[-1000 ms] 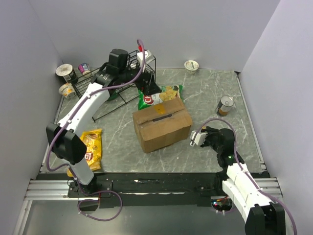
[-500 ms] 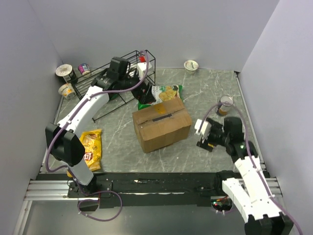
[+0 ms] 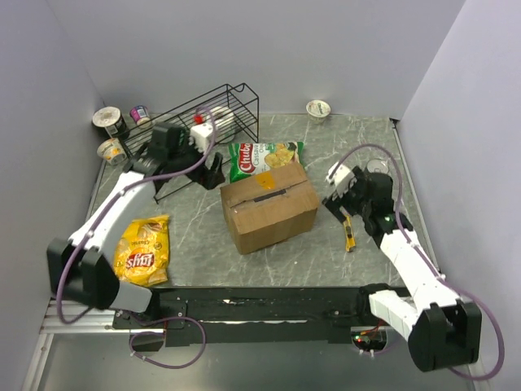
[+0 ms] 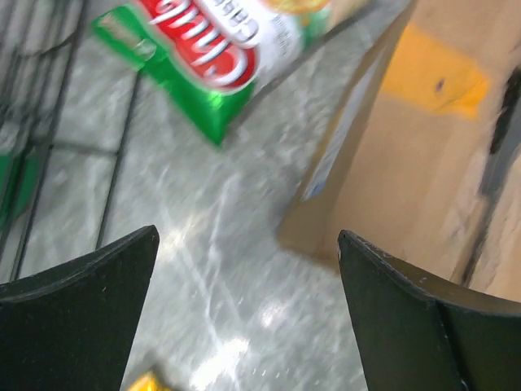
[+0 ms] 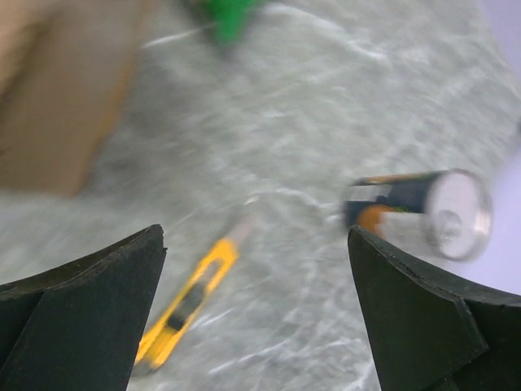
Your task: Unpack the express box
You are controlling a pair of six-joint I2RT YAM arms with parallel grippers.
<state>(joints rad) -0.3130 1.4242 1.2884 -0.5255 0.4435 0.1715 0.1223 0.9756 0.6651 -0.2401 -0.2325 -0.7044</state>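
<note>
At the far left corner three small cups [image 3: 108,120] stand close together by the wall. Nearer, a yellow crisp bag [image 3: 142,251] lies flat on the marbled worktop [image 3: 195,236], just beside the left arm. A black wire rack [image 3: 213,114] sits at the back. The left tool [image 3: 212,173] hangs just in front of the rack, its fingers spread wide with nothing between them (its own camera shows only bare worktop in the gap). A green crisp bag [image 3: 262,155] lies flat behind the cardboard box [image 3: 269,208], its near edge hidden by the box's far side. The box stands at the middle of the worktop, between the two arms. Its top flaps are down, with a dark line along the seam and an orange patch [image 3: 264,175] near the far edge. To its right the right tool [image 3: 338,202] hangs above the worktop, fingers wide apart and empty. A yellow utility knife [image 3: 349,236] lies on the worktop just below it, apart from the box. Further right is a can [image 5: 423,208], and a small round tub [image 3: 318,107] sits by the back wall.
</note>
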